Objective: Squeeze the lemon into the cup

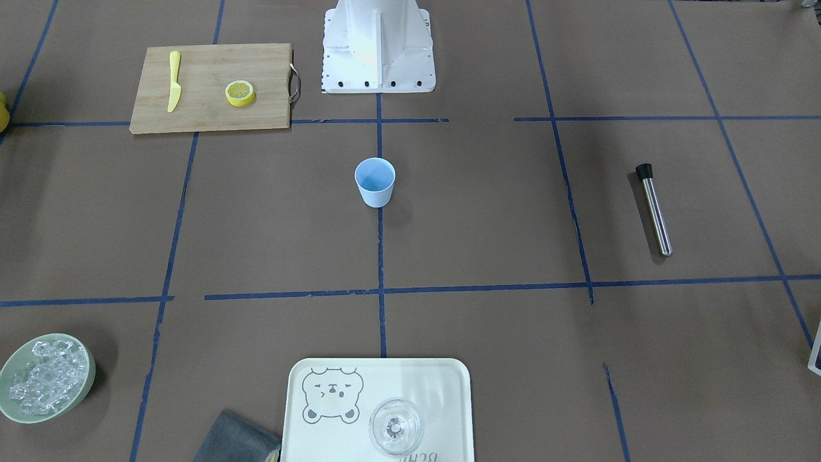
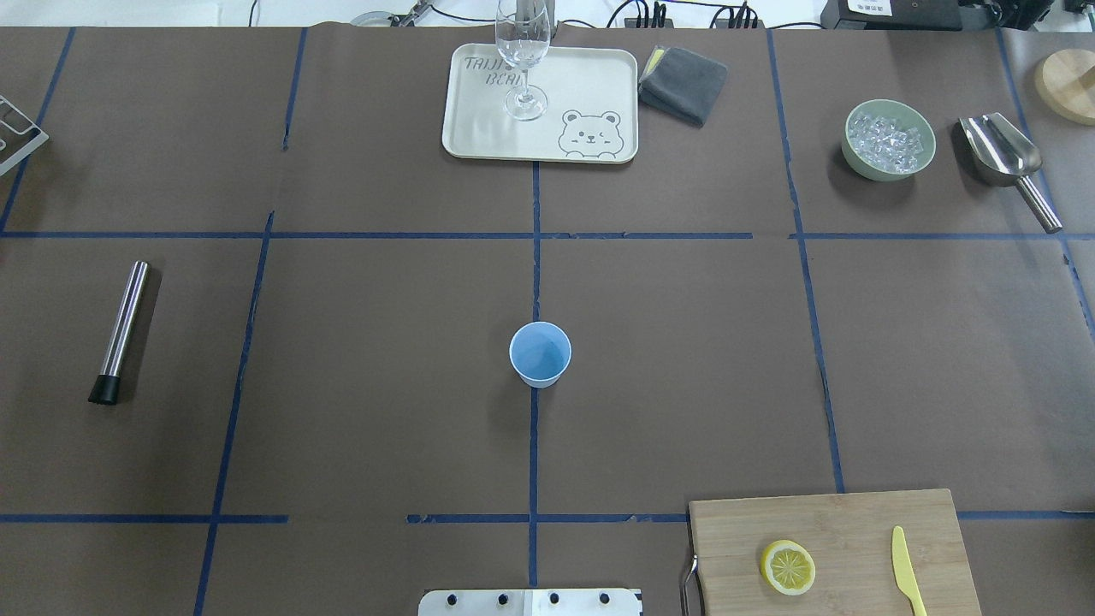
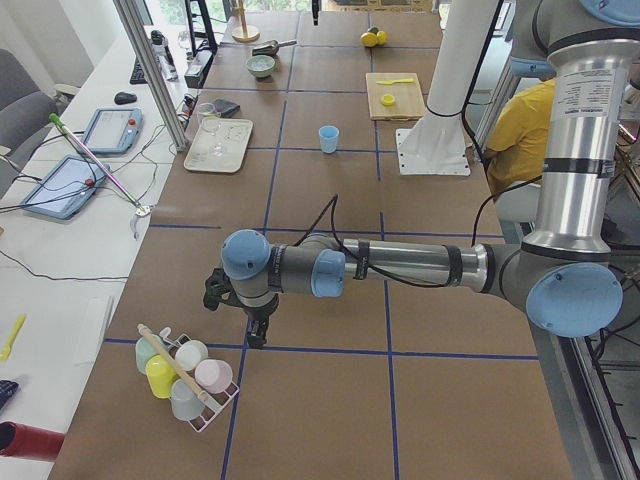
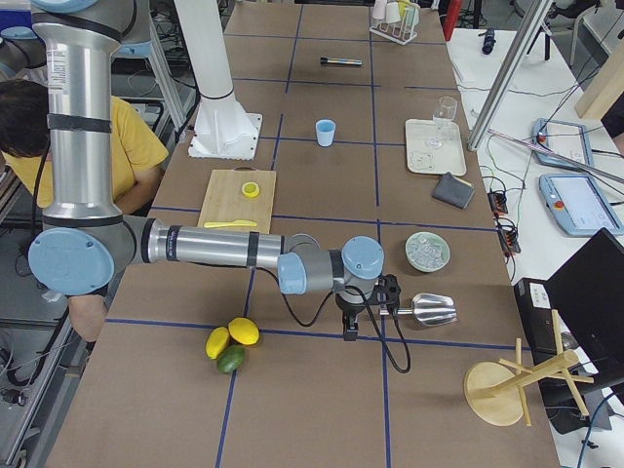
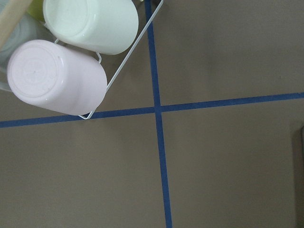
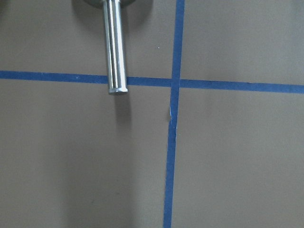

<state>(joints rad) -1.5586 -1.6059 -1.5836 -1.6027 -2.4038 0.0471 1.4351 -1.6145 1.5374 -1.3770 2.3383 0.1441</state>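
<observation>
The lemon (image 1: 240,93) lies cut face up on a wooden cutting board (image 1: 211,109); it also shows in the overhead view (image 2: 788,567). The light blue cup (image 1: 375,182) stands upright at the table's middle, also in the overhead view (image 2: 540,353). Neither gripper shows in the front or overhead views. My left gripper (image 3: 258,335) hangs far off at the table's left end, beside a rack of cups (image 3: 185,375). My right gripper (image 4: 349,327) hangs at the right end, near a metal scoop (image 4: 426,310). Both are open.
A yellow knife (image 2: 905,583) lies on the board right of the lemon. A steel muddler (image 2: 120,331) lies at the left. A tray (image 2: 590,94) with a clear glass (image 2: 523,60), a grey cloth (image 2: 683,83) and a bowl of ice (image 2: 888,139) stand at the far side.
</observation>
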